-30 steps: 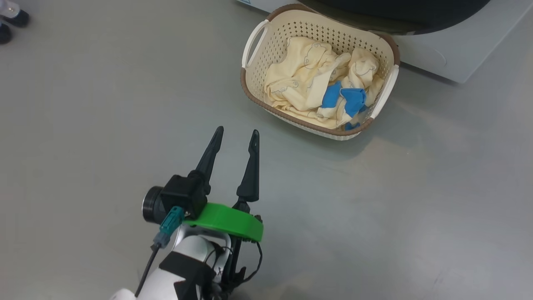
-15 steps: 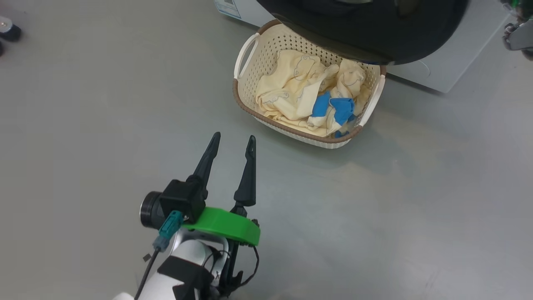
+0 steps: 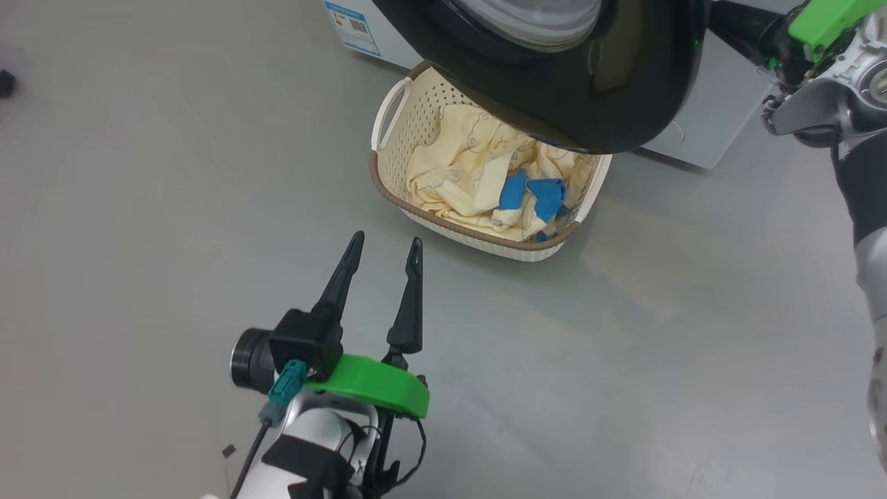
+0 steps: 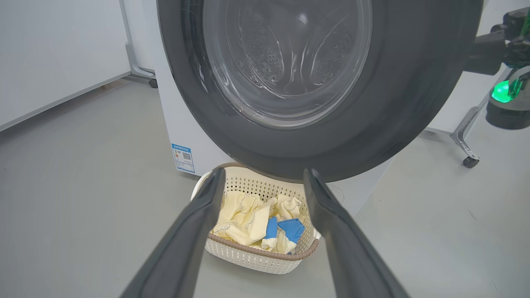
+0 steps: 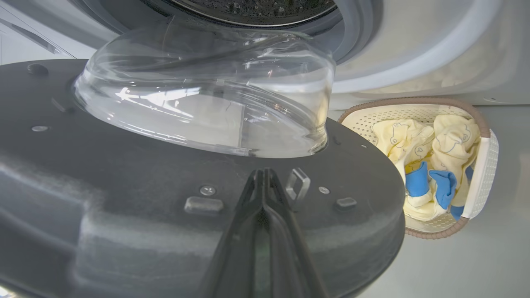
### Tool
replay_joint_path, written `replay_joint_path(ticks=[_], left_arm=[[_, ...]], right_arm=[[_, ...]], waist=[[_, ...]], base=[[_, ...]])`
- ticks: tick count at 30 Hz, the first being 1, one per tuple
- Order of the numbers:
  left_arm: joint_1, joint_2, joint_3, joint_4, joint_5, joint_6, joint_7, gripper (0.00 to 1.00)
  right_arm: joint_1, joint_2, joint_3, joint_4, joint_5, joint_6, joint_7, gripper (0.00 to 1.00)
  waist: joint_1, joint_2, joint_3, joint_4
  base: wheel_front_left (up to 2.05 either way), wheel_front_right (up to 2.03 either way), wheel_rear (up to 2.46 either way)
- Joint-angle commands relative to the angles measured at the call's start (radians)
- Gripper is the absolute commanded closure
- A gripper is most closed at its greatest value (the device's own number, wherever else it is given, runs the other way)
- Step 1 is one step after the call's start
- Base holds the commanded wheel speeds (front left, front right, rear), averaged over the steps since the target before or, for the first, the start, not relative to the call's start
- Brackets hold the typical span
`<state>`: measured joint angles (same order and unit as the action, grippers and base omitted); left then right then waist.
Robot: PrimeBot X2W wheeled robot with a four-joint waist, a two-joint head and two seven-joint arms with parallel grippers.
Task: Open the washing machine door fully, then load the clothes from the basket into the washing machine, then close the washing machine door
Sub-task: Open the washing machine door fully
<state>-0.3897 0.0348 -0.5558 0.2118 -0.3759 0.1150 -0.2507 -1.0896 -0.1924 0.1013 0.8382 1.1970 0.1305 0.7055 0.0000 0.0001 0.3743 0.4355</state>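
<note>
The washing machine door [image 3: 554, 90], black-rimmed with a glass bowl [image 5: 207, 95], stands swung out over the back of the basket [image 3: 388, 180]. Cream and blue clothes [image 3: 478, 180] lie in the basket on the floor. My left gripper [image 3: 387, 239] hovers open and empty short of the basket, and its fingers frame the basket [image 4: 265, 258] in the left wrist view. My right gripper [image 5: 263, 173] is shut, its tips against the door's inner face beside the metal latch loop [image 5: 298, 186]. Behind the door are the white washing machine [image 4: 174, 103] and its steel drum [image 5: 256, 6].
Grey floor spreads around the basket. A dark caster wheel sits at the far left. A metal frame leg with a caster [image 4: 470, 159] stands right of the machine. A blue sticker [image 4: 183, 157] marks the machine's lower front.
The head camera has shifted, so the basket sits lower left and more of the door shows, along with my right arm at the upper right. The left gripper stays open.
</note>
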Motion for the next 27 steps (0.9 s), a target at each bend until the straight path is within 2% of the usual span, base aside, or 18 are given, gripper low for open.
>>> replay_joint_path(ticks=[1, 27], left_arm=[[0.006, 0.015, 0.035, -0.023, 0.012, -0.003, -0.011, 0.00], [0.024, 0.015, 0.031, -0.011, 0.032, -0.013, -0.011, 0.00]], right_arm=[[-0.002, 0.043, 0.022, -0.050, 0.011, 0.000, 0.015, 1.00], [0.145, 0.117, 0.160, -0.131, 0.077, 0.000, 0.083, 1.00]], waist=[[0.0000, -0.0001, -0.009, -0.007], [0.0000, -0.0001, -0.069, -0.030]], base=[[0.00, 0.00, 0.00], [0.00, 0.00, 0.00]])
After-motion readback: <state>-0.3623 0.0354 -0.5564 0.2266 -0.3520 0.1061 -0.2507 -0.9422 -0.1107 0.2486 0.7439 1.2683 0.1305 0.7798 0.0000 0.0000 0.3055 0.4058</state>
